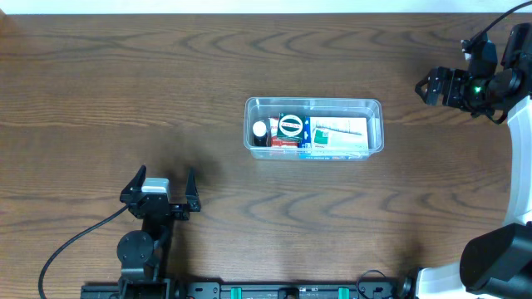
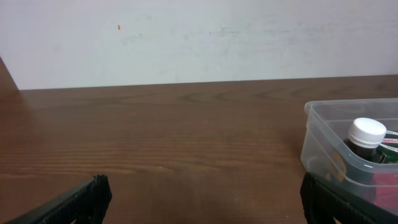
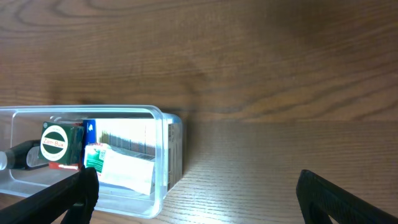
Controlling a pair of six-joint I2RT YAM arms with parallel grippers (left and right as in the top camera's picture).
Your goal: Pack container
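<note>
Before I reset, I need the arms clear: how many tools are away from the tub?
2. The left tool is near the robot, left of the tub; the right tool is beyond its right end. Both open.

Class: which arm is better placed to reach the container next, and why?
Probably right: the right gripper, open, sits nearer the container than the left gripper, also open.

Obstacle: container (image 1: pixel 379 124) sitting midway on table (image 1: pixel 125 75), contents (image 1: pixel 320 133) crowding it. Passage: bare wood lying open along all four sides.
</note>
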